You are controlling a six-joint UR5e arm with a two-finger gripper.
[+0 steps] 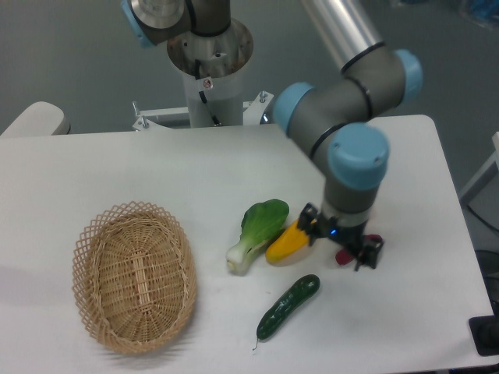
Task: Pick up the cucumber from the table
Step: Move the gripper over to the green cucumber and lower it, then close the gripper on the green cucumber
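White table (117, 171) spreads under everything, rounded corners, running out to all sides of the pincer. Robot arm (343, 101) comes down from the top of the view, grey tubes with light blue joint caps, wrist pointing straight down right above the pincer. Its round base (209, 58) stands at the back edge of the table, far behind and to the picture-left of the pincer.

Wicker basket (134, 274), oval, sits well to the picture-left of the pincer and a bit nearer the camera, apart from the vegetables.

Pincer (343, 249) is low, close to the table surface, black body with a small blue light. Fingers show below the housing and are spread open, and no grasp is visible.

Bok choy (256, 234), light green leaves with a white base, lies to the picture-left of the pincer, near it. Cucumber (288, 306), dark green and bumpy, lies flat on the table in front of the pincer, toward the camera and slightly picture-left, near but not touching it, thin stem end pointing at the camera. Yellow squash (287, 243) lies just beside the pincer on its picture-left, touching or nearly touching the bok choy. Something small and reddish-purple (345, 255) peeks out right under the pincer, mostly hidden.
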